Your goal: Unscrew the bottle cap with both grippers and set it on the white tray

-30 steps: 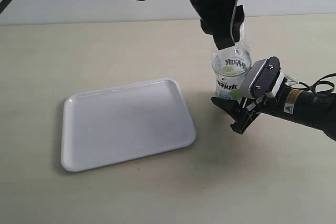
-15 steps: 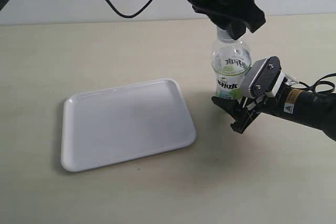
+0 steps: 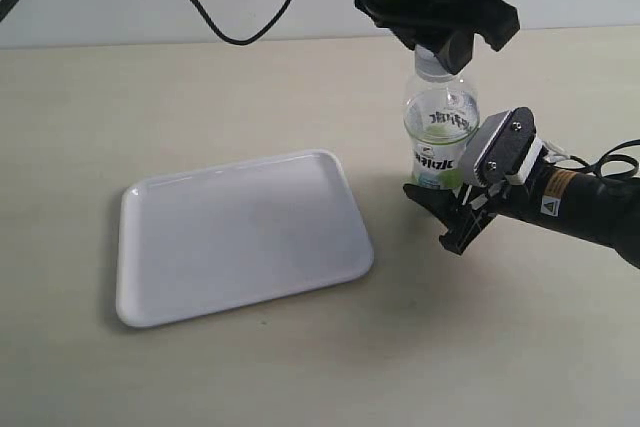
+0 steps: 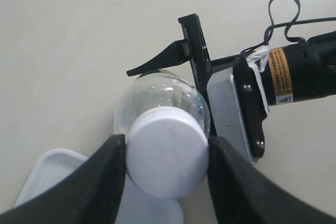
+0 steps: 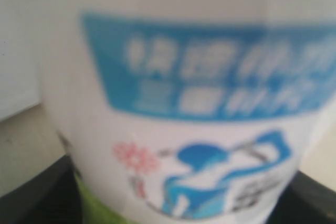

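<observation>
Bracing bottle [image 3: 440,132] in clamped right end effector [image 3: 437,209]; pinching bottle cap [image 4: 167,150] atop it with left end effector [image 4: 167,148], for unscrewing.

**Hard to see**

From outside, the left gripper [image 3: 447,45] hides most of the bottle cap [image 4: 167,151]. Up close, the words on the bottle [image 5: 194,129] are too fuzzy to read. The left wrist view cuts off the white tray [image 4: 44,179].

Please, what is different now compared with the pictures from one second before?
The bulky black left gripper turned around the small white plastic bottle cap, which it grips. Unchanged: the bottle, the slimmer right gripper holding it, the flat white tray.
</observation>
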`<state>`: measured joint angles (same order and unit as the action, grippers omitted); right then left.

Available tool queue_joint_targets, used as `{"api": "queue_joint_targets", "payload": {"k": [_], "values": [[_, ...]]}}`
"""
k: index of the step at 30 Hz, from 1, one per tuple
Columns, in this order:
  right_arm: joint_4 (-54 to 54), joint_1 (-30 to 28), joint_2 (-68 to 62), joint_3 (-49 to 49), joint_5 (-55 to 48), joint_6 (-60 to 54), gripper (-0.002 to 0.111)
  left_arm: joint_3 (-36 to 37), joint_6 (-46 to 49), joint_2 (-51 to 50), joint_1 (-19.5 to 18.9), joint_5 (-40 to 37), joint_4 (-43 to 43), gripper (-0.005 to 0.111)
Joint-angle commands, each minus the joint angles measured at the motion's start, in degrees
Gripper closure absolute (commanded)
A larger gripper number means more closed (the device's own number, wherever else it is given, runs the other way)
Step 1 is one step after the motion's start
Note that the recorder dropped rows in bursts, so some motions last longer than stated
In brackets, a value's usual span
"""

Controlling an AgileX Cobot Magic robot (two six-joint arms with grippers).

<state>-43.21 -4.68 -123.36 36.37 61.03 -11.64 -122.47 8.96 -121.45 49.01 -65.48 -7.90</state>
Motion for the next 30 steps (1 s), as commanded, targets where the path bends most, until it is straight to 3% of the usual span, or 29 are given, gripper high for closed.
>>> {"api": "queue_joint_targets", "payload": {"k": [1,4,7,12,30], "values": [[1.03,-0.03,0.29,0.09,-1.61,0.82,0.108,-0.17,-0.4,0.67,0.16,-0.6,-1.82,0.105],[1.2,-0.03,0.29,0.09,-1.61,0.82,0.108,-0.17,-0.4,0.67,0.16,-0.32,-1.82,0.089],[1.2,-0.03,0.29,0.09,-1.61,0.82,0.108,-0.17,-0.4,0.67,0.16,-0.32,-1.82,0.063],[1.19,-0.03,0.29,0.09,-1.61,0.95,0.108,-0.17,-0.4,0.67,0.16,-0.32,-1.82,0.042],[1.19,-0.03,0.29,0.09,-1.61,0.95,0.108,-0.17,-0.4,0.75,0.16,0.89,-0.14,0.041]]}}
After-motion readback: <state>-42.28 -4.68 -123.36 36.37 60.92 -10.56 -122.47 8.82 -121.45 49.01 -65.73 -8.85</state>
